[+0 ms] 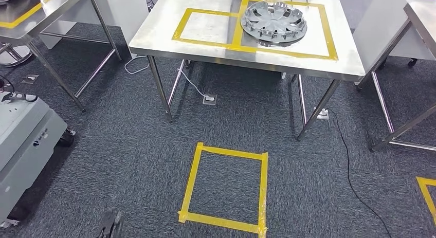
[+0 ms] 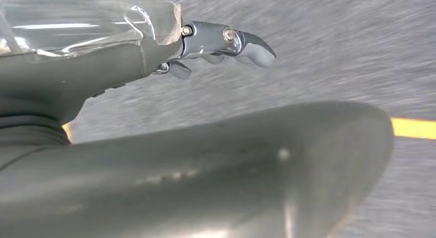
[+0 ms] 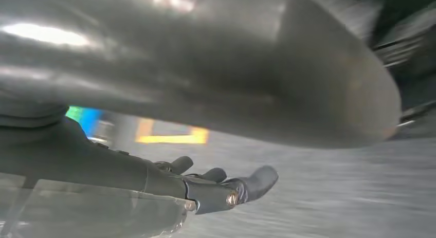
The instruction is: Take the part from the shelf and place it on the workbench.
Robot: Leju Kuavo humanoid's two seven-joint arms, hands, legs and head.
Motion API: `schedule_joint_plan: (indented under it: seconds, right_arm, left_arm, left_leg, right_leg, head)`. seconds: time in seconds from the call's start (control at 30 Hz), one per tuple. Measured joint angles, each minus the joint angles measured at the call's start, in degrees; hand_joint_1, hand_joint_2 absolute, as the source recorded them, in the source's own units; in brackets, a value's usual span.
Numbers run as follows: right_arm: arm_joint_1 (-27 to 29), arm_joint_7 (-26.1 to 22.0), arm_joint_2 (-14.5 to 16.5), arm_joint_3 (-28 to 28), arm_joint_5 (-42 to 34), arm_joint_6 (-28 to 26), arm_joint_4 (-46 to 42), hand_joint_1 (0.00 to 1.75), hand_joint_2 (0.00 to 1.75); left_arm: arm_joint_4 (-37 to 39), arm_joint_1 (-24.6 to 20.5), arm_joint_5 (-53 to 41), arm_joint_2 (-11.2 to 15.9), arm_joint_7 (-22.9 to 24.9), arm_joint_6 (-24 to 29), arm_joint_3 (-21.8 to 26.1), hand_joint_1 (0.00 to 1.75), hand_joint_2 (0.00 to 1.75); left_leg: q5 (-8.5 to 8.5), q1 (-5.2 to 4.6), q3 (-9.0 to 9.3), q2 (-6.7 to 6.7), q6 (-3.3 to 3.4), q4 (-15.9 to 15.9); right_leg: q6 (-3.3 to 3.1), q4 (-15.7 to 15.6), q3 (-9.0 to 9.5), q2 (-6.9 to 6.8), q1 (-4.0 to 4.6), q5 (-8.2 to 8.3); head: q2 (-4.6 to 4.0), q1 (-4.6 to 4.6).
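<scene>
1. We see the round silver spoked wheel cover [image 1: 274, 22] lying flat on the steel bench [image 1: 154, 32], inside the larger yellow tape rectangle [image 1: 329, 30] near its far edge.
2. Our left hand [image 2: 216, 45] and right hand [image 3: 216, 184] hang over grey carpet [image 1: 128, 145], fingers loosely spread, holding nothing.

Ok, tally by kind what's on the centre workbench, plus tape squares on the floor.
Round silver spoked wheel cover: 1
Yellow tape rectangles on the steel workbench: 2
Yellow tape squares on the carpet: 2, one cut off
Total: 5
</scene>
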Motion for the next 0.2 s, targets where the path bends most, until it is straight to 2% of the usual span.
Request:
schedule_joint_plan:
  seconds: [0.03,0.07,0.1,0.13,0.17,0.2]
  right_arm:
    - [0.63,0.01,-0.13,0.02,-0.01,-0.02,0.78,0.00,0.00]
    - [0.76,0.01,-0.27,0.03,-0.01,-0.03,1.13,0.00,0.00]
    - [0.46,0.00,-0.37,0.06,-0.01,-0.04,1.05,0.00,0.00]
    - [-0.27,-0.02,-0.43,0.09,-0.01,-0.04,0.53,0.00,0.00]
    - [-1.37,-0.04,-0.46,0.14,-0.01,-0.04,-0.35,0.00,0.00]
    - [-1.95,-0.06,-0.46,0.17,-0.01,-0.04,-0.84,0.00,0.00]
  left_arm:
    - [-0.74,-0.60,0.05,0.04,-0.01,0.00,0.00,0.00,0.00]
    - [-1.05,-0.78,0.07,0.07,-0.01,0.00,0.00,0.00,0.00]
    - [-0.93,-0.58,0.08,0.08,0.00,0.00,-0.01,0.00,0.00]
    - [-0.46,-0.02,0.08,0.06,0.03,0.00,-0.02,0.00,0.00]
    - [0.38,0.88,0.08,0.03,0.08,0.00,-0.05,0.00,0.00]
    - [0.84,1.38,0.08,0.01,0.10,0.00,-0.07,0.00,0.00]
  left_leg:
    - [0.67,-0.10,-0.93,0.05,-0.08,0.13]
    - [1.29,-0.14,-1.82,0.13,-0.19,0.31]
    - [1.83,-0.14,-2.71,0.25,-0.35,0.55]
    - [2.30,-0.17,-3.50,0.41,-0.54,0.80]
    - [2.76,-0.22,-4.11,0.68,-0.79,1.03]
    - [2.97,-0.25,-4.40,0.82,-0.91,1.16]
  right_leg:
    - [0.59,1.03,0.59,0.02,-0.01,0.43]
    - [1.24,-0.10,2.30,0.01,-0.02,1.69]
    - [1.70,-3.31,5.11,0.01,-0.02,3.01]
    - [1.76,-7.88,8.74,0.01,0.04,3.62]
    - [1.47,-12.46,11.97,0.04,0.15,3.56]
    - [1.24,-15.08,13.86,0.05,0.21,3.34]
  head:
    - [0.00,0.00]
    - [0.00,-0.01]
    - [0.00,0.01]
    - [0.00,0.03]
    - [0.00,-0.01]
    - [0.00,-0.01]
